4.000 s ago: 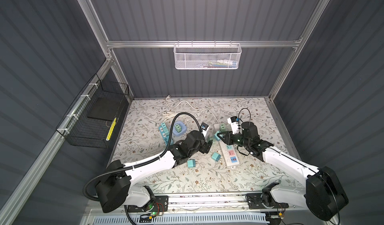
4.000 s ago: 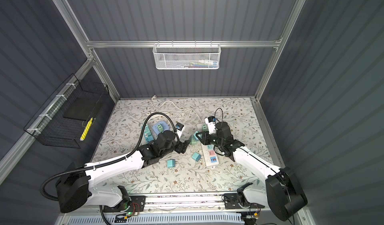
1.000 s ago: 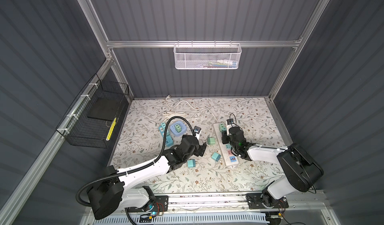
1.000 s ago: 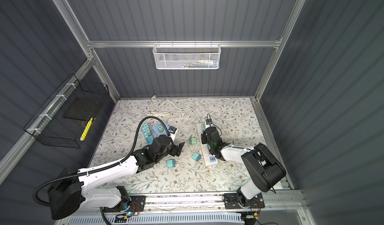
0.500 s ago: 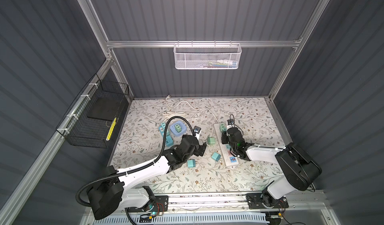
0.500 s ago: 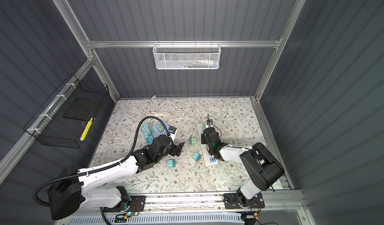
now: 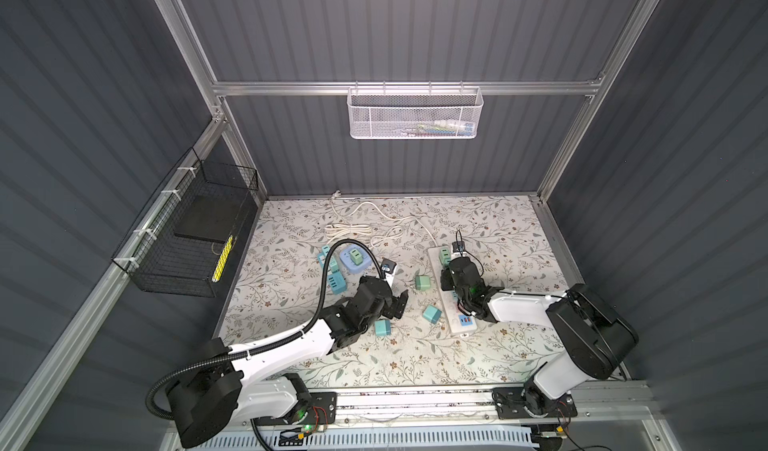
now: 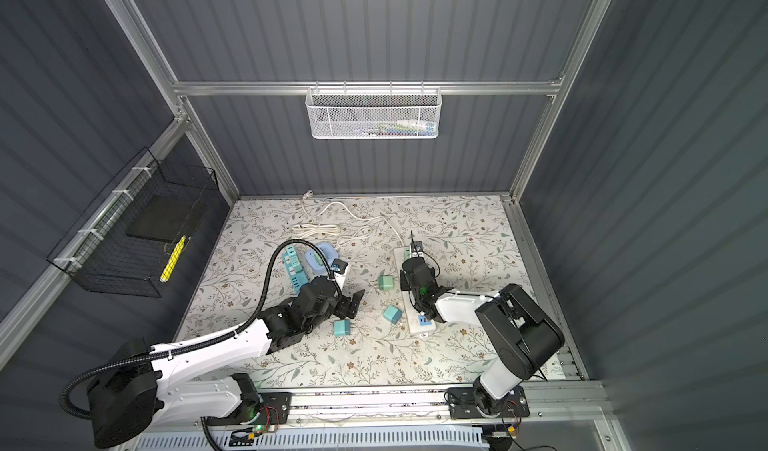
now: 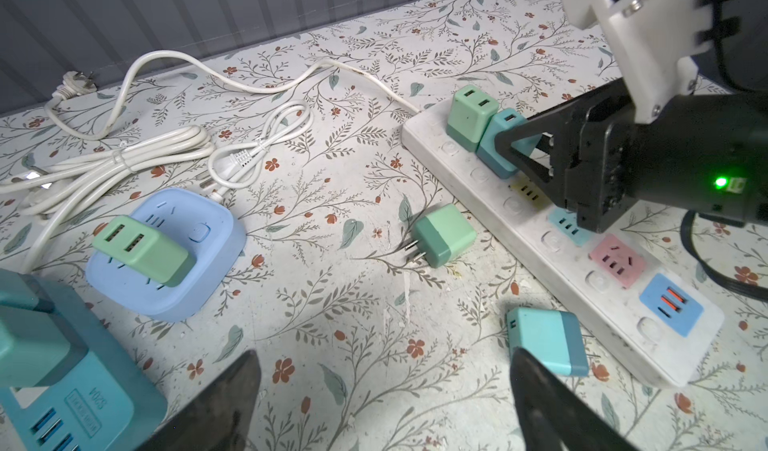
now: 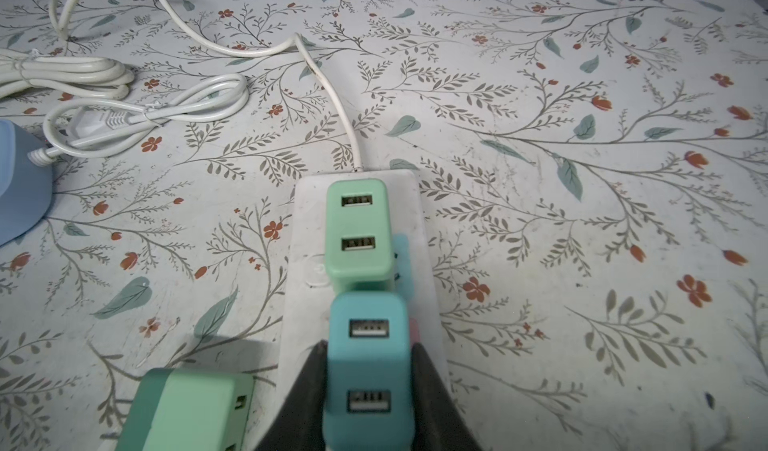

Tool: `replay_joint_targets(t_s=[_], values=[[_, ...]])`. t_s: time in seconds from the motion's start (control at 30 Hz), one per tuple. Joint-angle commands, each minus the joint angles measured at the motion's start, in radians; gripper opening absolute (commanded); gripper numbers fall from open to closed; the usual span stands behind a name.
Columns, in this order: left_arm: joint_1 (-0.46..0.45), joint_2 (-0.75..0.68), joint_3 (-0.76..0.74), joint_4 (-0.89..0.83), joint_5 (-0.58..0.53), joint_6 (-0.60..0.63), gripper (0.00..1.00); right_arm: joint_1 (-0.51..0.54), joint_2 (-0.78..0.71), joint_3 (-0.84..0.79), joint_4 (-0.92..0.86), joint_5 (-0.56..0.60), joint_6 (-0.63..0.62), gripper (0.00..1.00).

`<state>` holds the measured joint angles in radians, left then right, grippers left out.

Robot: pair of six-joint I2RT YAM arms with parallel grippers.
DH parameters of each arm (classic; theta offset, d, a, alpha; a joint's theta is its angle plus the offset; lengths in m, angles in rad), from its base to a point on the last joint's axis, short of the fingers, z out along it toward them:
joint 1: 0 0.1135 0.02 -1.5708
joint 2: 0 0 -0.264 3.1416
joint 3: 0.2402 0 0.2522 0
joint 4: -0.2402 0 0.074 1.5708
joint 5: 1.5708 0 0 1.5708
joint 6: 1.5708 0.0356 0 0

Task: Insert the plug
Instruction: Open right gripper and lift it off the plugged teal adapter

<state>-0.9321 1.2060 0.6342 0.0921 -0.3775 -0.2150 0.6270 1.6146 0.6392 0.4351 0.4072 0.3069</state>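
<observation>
Jaws on my right gripper [image 10: 369, 357] clamped on teal plug [image 10: 368, 311], standing on power strip [image 10: 303, 228] right of centre, touching green plug [image 10: 357, 224] on its far side. Jaws on my left gripper [image 9: 382, 357] apart. Risk: neighbour crowds it, prongs jam, strip slides.

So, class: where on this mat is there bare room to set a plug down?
Bare mat lies between the white power strip and the right edge, and along the front edge. Crowded: the middle, from the blue socket block to that strip, with three loose plugs, and the cords at the back.
</observation>
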Motion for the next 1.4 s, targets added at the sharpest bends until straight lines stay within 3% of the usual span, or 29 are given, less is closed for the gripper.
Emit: replay_joint_targets(t_s=[0.0,0.27,0.6,0.73,0.93,1.37], values=[[0.007,-0.043,-0.014,0.012,0.005,-0.011,0.93,0.038,0.08,-0.021,-0.172,-0.063,0.03,0.22],[0.006,-0.098,-0.028,-0.009,0.0,-0.013,0.93,0.04,0.073,0.01,-0.198,-0.062,0.055,0.26],[0.007,-0.194,-0.021,-0.078,-0.011,-0.042,0.96,0.035,-0.073,0.231,-0.405,-0.081,-0.011,0.65],[0.007,-0.213,-0.02,-0.099,-0.014,-0.058,0.97,0.01,-0.095,0.268,-0.449,-0.073,-0.038,0.68],[0.006,-0.202,-0.006,-0.129,-0.01,-0.076,0.97,-0.091,-0.097,0.285,-0.488,-0.182,-0.023,0.67],[0.007,-0.159,0.016,-0.131,0.004,-0.089,0.97,-0.143,0.005,0.208,-0.455,-0.155,0.014,0.63]])
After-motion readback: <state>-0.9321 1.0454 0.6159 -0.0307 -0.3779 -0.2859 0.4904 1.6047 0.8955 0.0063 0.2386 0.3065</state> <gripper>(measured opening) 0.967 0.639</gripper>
